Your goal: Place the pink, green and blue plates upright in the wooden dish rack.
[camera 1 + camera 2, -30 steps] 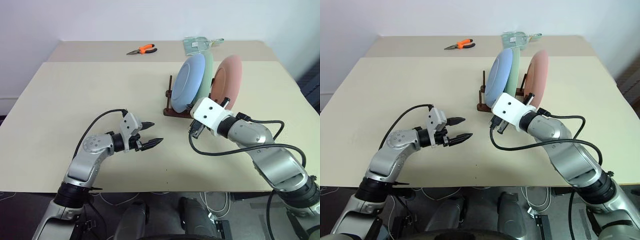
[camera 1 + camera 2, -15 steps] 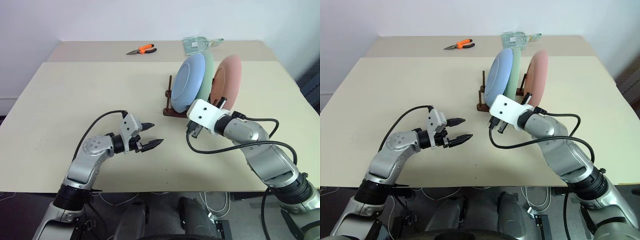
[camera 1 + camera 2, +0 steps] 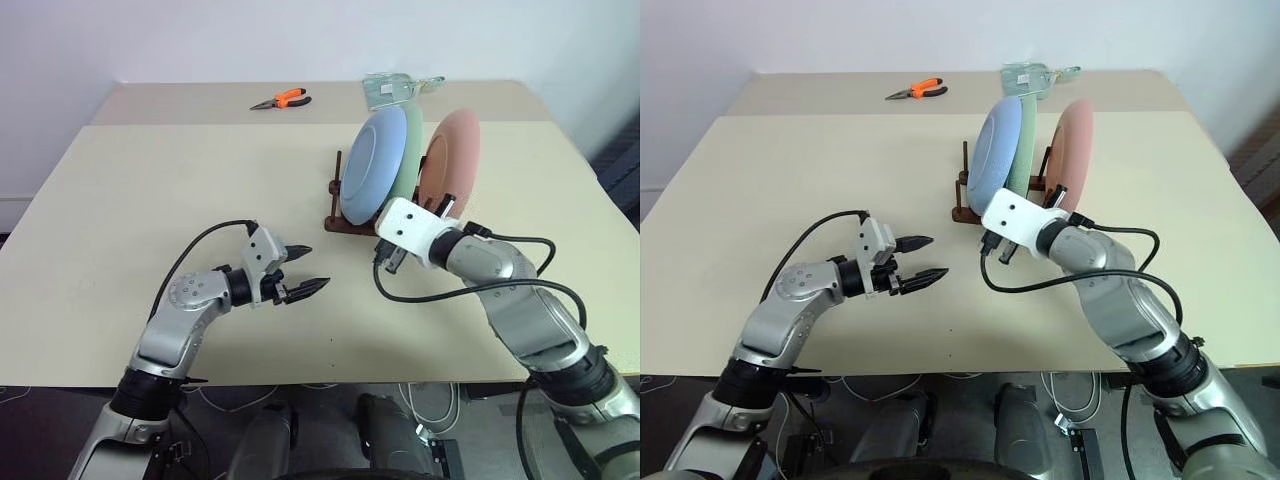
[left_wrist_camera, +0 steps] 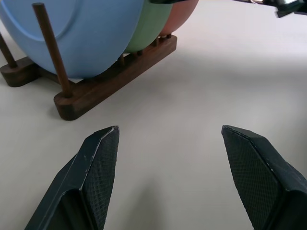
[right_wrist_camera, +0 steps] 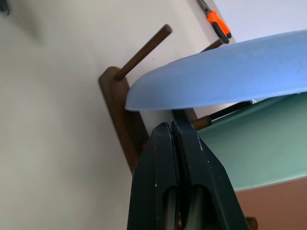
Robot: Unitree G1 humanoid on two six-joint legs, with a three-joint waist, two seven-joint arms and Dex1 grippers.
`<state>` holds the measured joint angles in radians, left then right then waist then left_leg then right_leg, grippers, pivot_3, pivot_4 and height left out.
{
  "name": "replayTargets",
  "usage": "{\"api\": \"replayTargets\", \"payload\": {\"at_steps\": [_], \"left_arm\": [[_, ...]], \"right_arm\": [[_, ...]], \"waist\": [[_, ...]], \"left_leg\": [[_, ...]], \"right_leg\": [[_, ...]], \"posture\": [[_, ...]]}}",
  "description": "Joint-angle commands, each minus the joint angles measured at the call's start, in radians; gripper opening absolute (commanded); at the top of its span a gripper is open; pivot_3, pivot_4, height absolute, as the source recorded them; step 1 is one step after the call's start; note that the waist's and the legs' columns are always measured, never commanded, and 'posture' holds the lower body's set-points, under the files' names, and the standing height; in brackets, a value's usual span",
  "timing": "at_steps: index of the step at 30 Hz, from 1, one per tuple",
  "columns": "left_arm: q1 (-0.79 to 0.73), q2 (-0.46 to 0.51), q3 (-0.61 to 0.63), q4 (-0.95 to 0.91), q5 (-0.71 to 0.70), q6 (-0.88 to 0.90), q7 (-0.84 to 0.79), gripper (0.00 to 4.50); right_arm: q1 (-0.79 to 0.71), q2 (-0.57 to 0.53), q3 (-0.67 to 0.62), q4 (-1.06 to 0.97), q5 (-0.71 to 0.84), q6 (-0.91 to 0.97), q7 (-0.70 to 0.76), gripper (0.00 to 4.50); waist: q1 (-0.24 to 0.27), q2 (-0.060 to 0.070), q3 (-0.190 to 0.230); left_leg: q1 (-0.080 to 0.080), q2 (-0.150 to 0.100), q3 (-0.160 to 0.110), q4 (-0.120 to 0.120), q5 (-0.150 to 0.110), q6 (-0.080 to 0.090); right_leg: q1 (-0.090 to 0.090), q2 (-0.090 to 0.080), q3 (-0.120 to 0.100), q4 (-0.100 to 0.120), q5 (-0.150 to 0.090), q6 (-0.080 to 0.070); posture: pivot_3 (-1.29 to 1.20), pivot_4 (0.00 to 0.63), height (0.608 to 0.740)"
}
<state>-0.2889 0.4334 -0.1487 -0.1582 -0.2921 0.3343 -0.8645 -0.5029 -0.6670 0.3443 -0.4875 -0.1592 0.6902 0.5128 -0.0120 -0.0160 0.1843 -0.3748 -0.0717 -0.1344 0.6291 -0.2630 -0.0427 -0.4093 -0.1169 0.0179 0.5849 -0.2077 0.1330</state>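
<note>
The blue plate (image 3: pixel 372 168), green plate (image 3: pixel 411 150) and pink plate (image 3: pixel 456 158) lean side by side in the wooden dish rack (image 3: pixel 343 222). My right gripper (image 5: pixel 171 124) is shut with nothing in it. Its tips sit low at the near end of the rack, just under the blue plate's rim (image 5: pixel 216 81) and beside the green plate (image 5: pixel 254 143). My left gripper (image 3: pixel 312 267) hovers open and empty over the table, well to the left of the rack. Past its fingers (image 4: pixel 100 158) the left wrist view shows the rack's base (image 4: pixel 96 91).
Orange-handled pliers (image 3: pixel 283 99) and a clear plastic item (image 3: pixel 395 88) lie at the table's far edge. Bare tabletop (image 3: pixel 180 180) stretches left of the rack. A black cable (image 3: pixel 420 297) loops under my right wrist.
My right elbow has swung inward a little while its gripper stays by the rack. The left arm and the plates have not moved.
</note>
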Motion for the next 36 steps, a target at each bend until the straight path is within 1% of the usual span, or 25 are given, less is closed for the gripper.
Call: {"api": "replayTargets", "payload": {"at_steps": [1, 8, 11, 13, 15, 18, 19, 20, 21, 22, 24, 26, 28, 30, 32, 36], "left_arm": [[-0.003, 0.005, 0.002, -0.036, -0.001, -0.013, 0.005, 3.51], [0.007, 0.006, -0.001, -0.055, 0.000, -0.003, 0.018, 3.51], [0.005, 0.005, -0.004, -0.056, 0.001, 0.000, 0.024, 3.51], [0.006, 0.006, -0.003, -0.057, 0.002, 0.002, 0.028, 3.51], [0.005, 0.008, -0.002, -0.055, 0.001, 0.003, 0.030, 3.51], [0.003, 0.016, 0.005, -0.045, 0.000, 0.000, 0.026, 3.51], [0.000, 0.020, 0.008, -0.039, 0.002, -0.003, 0.025, 3.51], [-0.004, 0.028, 0.017, -0.028, 0.004, -0.010, 0.025, 3.51], [-0.008, 0.037, 0.032, -0.011, 0.006, -0.017, 0.029, 3.51], [-0.011, 0.042, 0.042, 0.001, 0.008, -0.021, 0.032, 3.51], [-0.015, 0.061, 0.067, 0.035, 0.016, -0.037, 0.038, 3.51], [-0.017, 0.085, 0.095, 0.076, 0.023, -0.058, 0.041, 3.51], [-0.014, 0.106, 0.113, 0.109, 0.033, -0.082, 0.040, 3.51], [-0.012, 0.117, 0.121, 0.128, 0.039, -0.097, 0.038, 3.51], [-0.003, 0.127, 0.128, 0.132, 0.040, -0.109, 0.037, 3.51], [0.021, 0.123, 0.139, 0.118, 0.040, -0.113, 0.056, 3.51]], "right_arm": [[-0.052, 0.037, 0.000, -0.025, -0.016, -0.044, 0.009, 0.04], [-0.081, 0.084, 0.016, -0.018, -0.046, -0.072, 0.029, 0.04], [-0.080, 0.079, 0.005, -0.015, -0.054, -0.081, 0.037, 0.04], [-0.062, 0.051, -0.034, -0.027, -0.046, -0.096, 0.051, 0.04], [-0.011, 0.000, -0.117, -0.063, -0.005, -0.134, 0.088, 0.04], [0.092, -0.045, -0.308, -0.124, 0.114, -0.162, 0.157, 0.04], [0.130, -0.052, -0.389, -0.143, 0.176, -0.149, 0.192, 0.04], [0.181, -0.062, -0.496, -0.170, 0.258, -0.094, 0.242, 0.04], [0.256, -0.082, -0.600, -0.187, 0.310, -0.062, 0.294, 0.04], [0.310, -0.100, -0.671, -0.197, 0.345, -0.042, 0.329, 0.04], [0.429, -0.090, -0.791, -0.198, 0.404, -0.021, 0.357, 0.04], [0.530, -0.061, -0.856, -0.160, 0.414, -0.063, 0.344, 0.04], [0.575, -0.027, -0.888, -0.098, 0.415, -0.108, 0.310, 0.04], [0.601, -0.021, -0.884, -0.045, 0.389, -0.179, 0.293, 0.04], [0.609, -0.009, -0.871, 0.010, 0.376, -0.227, 0.265, 0.04], [0.603, -0.003, -0.803, 0.121, 0.335, -0.331, 0.228, 0.04]], "waist": [[0.000, 0.000, 0.000], [0.001, 0.000, 0.000], [0.001, 0.000, 0.000], [0.001, 0.000, 0.000], [0.005, 0.000, 0.000], [0.016, -0.001, 0.000], [0.019, -0.001, 0.000], [0.022, -0.001, 0.000], [0.024, 0.000, 0.000], [0.028, -0.001, 0.000], [0.028, -0.001, -0.001], [0.024, -0.001, -0.001], [0.018, -0.001, -0.001], [0.016, -0.001, -0.001], [0.017, 0.000, -0.001], [0.022, -0.001, -0.001]], "left_leg": [[0.000, 0.000, 0.000, 0.000, 0.000, 0.000], [0.000, 0.000, 0.000, 0.000, 0.000, 0.000], [0.000, 0.000, 0.000, 0.000, 0.000, 0.000], [0.000, 0.000, 0.000, 0.000, 0.000, 0.000], [0.000, 0.000, 0.000, 0.000, 0.000, 0.000], [0.000, -0.001, -0.001, 0.000, 0.000, 0.000], [0.000, -0.001, -0.001, 0.000, 0.000, 0.000], [0.000, 0.000, -0.001, 0.000, 0.000, 0.000], [0.000, 0.000, -0.001, 0.000, 0.000, 0.000], [0.000, 0.000, -0.001, 0.000, 0.000, 0.000], [0.001, 0.000, -0.002, 0.001, 0.000, 0.001], [0.001, 0.000, -0.001, 0.001, 0.000, 0.001], [0.002, 0.001, 0.000, 0.001, 0.000, 0.001], [0.002, 0.001, 0.001, 0.001, 0.000, 0.001], [0.002, 0.001, 0.002, 0.001, 0.000, 0.000], [0.002, 0.001, 0.001, 0.001, 0.000, 0.000]], "right_leg": [[0.000, 0.000, 0.000, 0.000, 0.000, 0.000], [0.000, 0.000, 0.000, 0.000, 0.000, 0.000], [0.000, 0.000, 0.000, 0.000, 0.000, 0.000], [0.000, 0.000, 0.000, 0.000, 0.000, 0.000], [0.000, 0.000, 0.000, 0.000, 0.000, 0.000], [0.001, 0.000, 0.000, -0.001, 0.000, 0.000], [0.001, 0.000, 0.000, -0.001, 0.000, 0.000], [0.001, 0.000, 0.000, -0.001, 0.000, 0.001], [0.001, 0.000, 0.000, -0.001, 0.000, 0.000], [0.001, 0.000, 0.000, -0.001, 0.000, 0.000], [0.004, 0.000, -0.002, -0.001, -0.001, 0.001], [0.004, 0.000, -0.001, -0.001, -0.002, -0.002], [0.003, 0.000, -0.001, -0.001, -0.004, 0.000], [0.003, 0.000, 0.000, 0.000, -0.003, 0.000], [0.003, 0.000, 0.000, 0.000, -0.003, 0.000], [0.003, 0.000, 0.000, -0.001, -0.003, -0.001]], "posture": [[0.00, 0.150, 0.740], [0.00, 0.150, 0.740], [0.00, 0.150, 0.740], [0.00, 0.150, 0.740], [0.00, 0.150, 0.740], [0.00, 0.150, 0.740], [0.00, 0.150, 0.740], [0.00, 0.150, 0.740], [0.00, 0.150, 0.740], [0.00, 0.150, 0.740], [0.00, 0.150, 0.740], [0.00, 0.150, 0.740], [0.00, 0.150, 0.740], [0.00, 0.150, 0.740], [0.00, 0.150, 0.740], [0.00, 0.150, 0.740]]}}
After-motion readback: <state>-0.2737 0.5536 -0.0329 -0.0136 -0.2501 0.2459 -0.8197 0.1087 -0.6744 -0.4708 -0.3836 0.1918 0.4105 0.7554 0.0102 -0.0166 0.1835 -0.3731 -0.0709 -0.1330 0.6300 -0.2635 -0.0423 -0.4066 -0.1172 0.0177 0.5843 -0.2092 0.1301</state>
